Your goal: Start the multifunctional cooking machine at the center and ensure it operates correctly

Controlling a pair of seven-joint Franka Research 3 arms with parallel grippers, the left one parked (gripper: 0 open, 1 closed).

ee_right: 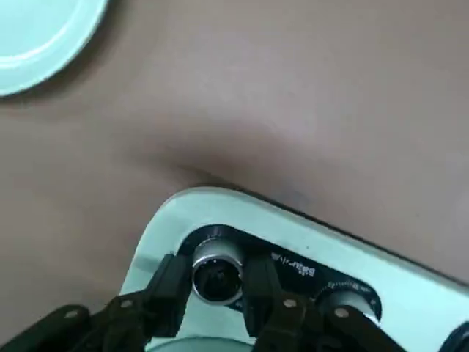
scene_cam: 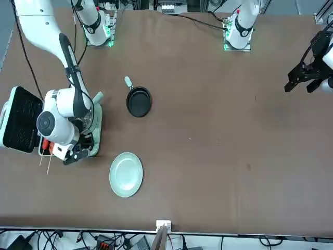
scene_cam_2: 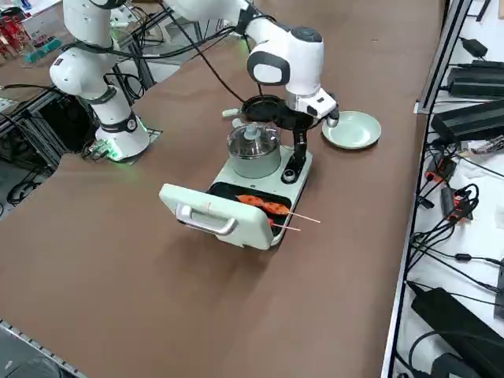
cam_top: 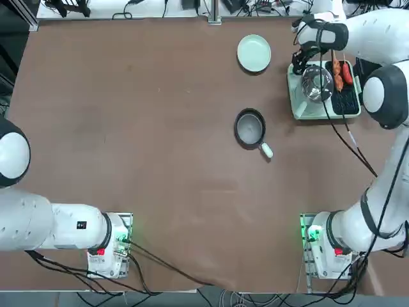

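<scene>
Two black fingers of the right tool stand on either side of a round silver knob on the control panel of the multifunctional cooking machine; they bracket the knob closely, pinching it or all but touching its sides. A second knob sits just beside the first on the same dark panel.

From the right side view, the machine rests on the brown table toward the robot's right and far side rather than at its centre. Its steel pot stands on the end nearer the knobs, covered by a glass lid with a small handle; what the pot holds cannot be made out. Next to the pot, the black ribbed grill plate carries two orange-red sausages on wooden skewers, the stick ends jutting past the machine's edge. The hinged lid stands swung open and upright.

Left of the machine, a small dark frying pan with a white handle sits apart, with nothing in it. A round pale green plate lies farther away, also bare.
</scene>
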